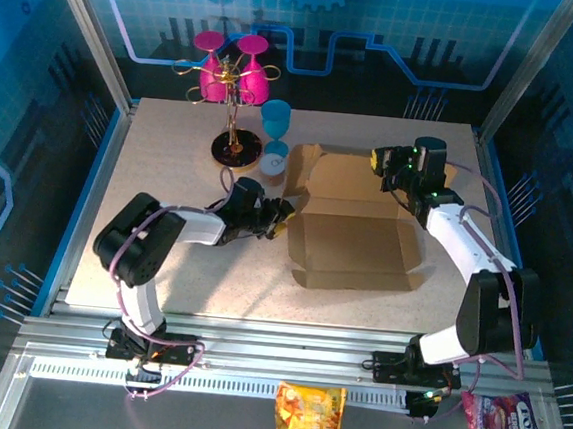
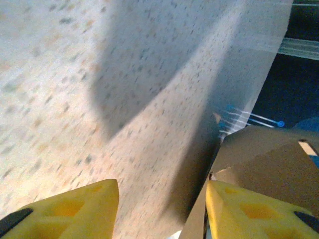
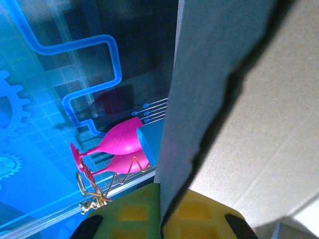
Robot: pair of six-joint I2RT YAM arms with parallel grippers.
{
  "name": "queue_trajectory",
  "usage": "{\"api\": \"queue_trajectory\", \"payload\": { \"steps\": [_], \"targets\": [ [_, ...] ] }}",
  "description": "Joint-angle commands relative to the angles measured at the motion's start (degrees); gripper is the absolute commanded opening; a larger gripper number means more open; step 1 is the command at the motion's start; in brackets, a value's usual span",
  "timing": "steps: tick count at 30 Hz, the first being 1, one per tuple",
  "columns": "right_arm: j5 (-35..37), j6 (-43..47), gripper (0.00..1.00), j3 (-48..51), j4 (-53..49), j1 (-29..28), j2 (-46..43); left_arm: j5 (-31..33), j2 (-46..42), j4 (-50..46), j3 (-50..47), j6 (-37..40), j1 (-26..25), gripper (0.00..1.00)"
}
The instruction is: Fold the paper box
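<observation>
paper box (image 1: 354,246): one, half-formed, lying open centre-right on table (image 1: 170,164) | right gripper (image 3: 160,211): one, clamped on box's far-right wall | left gripper (image 1: 281,217): one, jaws apart at box's left flap | pink goblets (image 1: 216,68): two, far-left | snack packets (image 1: 309,417): two, near rail

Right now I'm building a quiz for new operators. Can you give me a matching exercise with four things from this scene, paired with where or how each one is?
Things:
1. paper box
2. pink glasses
3. yellow snack bag
4. right end effector

Places or states:
A. on the gold wire rack
B. shut on a flap of the box
C. lying unfolded on the table
D. on the metal frame, off the table

Pairs: 1-C, 2-A, 3-D, 4-B
</observation>
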State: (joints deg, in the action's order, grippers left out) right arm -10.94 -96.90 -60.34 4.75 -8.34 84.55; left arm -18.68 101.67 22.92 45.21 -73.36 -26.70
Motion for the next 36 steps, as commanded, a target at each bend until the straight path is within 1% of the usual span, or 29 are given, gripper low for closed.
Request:
{"api": "queue_trajectory", "payload": {
  "steps": [1,4,7,9,11,13,17,19,24,32,36],
  "targets": [
    [0.7,4.7,0.00,0.8,3.1,-0.5,1.3,0.4,-7.3,-10.8,-2.4,6.0,0.0,0.54],
    [0.6,5.7,0.00,1.2,3.9,-0.5,1.7,1.0,-13.8,-20.5,-3.3,9.5,0.0,0.57],
    [0.2,6.4,0.00,1.4,4.6,-0.4,2.3,2.0,-20.4,-28.5,-3.3,12.5,0.0,0.58],
    [-0.1,6.8,0.00,1.4,4.6,-0.5,2.5,4.5,-24.7,-35.4,-0.8,15.0,0.1,0.58],
    [-0.4,7.1,0.00,1.5,4.5,-0.6,2.4,7.6,-27.2,-42.2,4.3,19.2,0.2,0.58],
    [-0.5,7.4,0.00,1.8,4.4,-0.9,2.4,10.0,-26.2,-48.1,11.5,23.7,0.2,0.60],
    [-1.1,7.7,0.00,2.6,5.2,-0.9,3.1,13.7,-19.1,-57.1,24.4,29.8,0.3,0.62],
    [-1.4,8.4,0.00,3.1,5.8,-0.9,3.7,15.0,-15.6,-59.0,28.9,31.6,0.6,0.62],
    [-2.4,9.3,0.00,4.5,8.8,-0.9,5.9,13.9,-10.2,-58.6,33.7,32.1,1.3,0.60],
    [-3.0,9.7,0.00,5.6,10.4,-0.8,8.8,12.5,-7.9,-56.6,34.9,32.1,2.4,0.57],
    [-3.1,10.1,0.00,5.5,9.6,-0.8,8.5,11.6,-6.7,-55.2,35.6,34.6,3.8,0.53]
  ]
}}
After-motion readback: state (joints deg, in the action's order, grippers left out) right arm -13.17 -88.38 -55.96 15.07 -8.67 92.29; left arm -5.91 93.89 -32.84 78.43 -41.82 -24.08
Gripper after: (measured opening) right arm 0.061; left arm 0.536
